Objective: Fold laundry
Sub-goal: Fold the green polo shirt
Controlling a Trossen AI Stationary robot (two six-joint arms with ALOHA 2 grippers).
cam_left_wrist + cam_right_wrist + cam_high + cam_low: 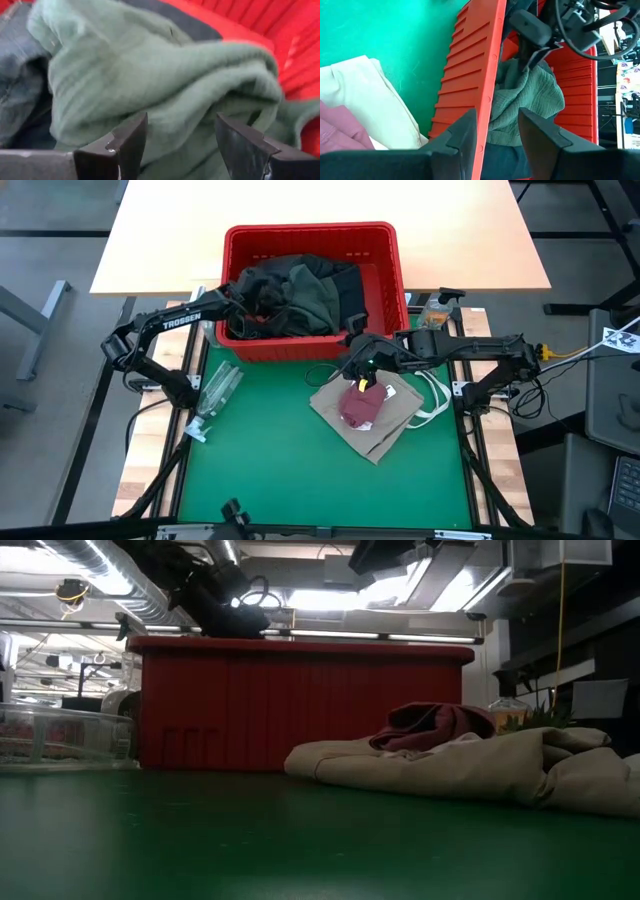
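The left claw (181, 145) is held inside the red basket (385, 255), directly over the olive-green shirt (160, 85), with its jaws spread wide and nothing between them. In the left wrist view a thick rolled fold of the shirt is seen lying straight ahead of the open fingers, its long axis running across the gap, so a short reach forward would likely be enough to bring the fold between them. The shirt is heaped on dark denim (17, 75) and black garments (255, 285) in the basket. The right claw (362, 365) is poised just outside the basket's near wall, above the maroon piece (358, 406), which rests on the tan top (400, 405) on the green table (270, 470); its jaws are partly open and nothing is seen gripped. The left arm is therefore judged the nearer to the shirt, being already over it.
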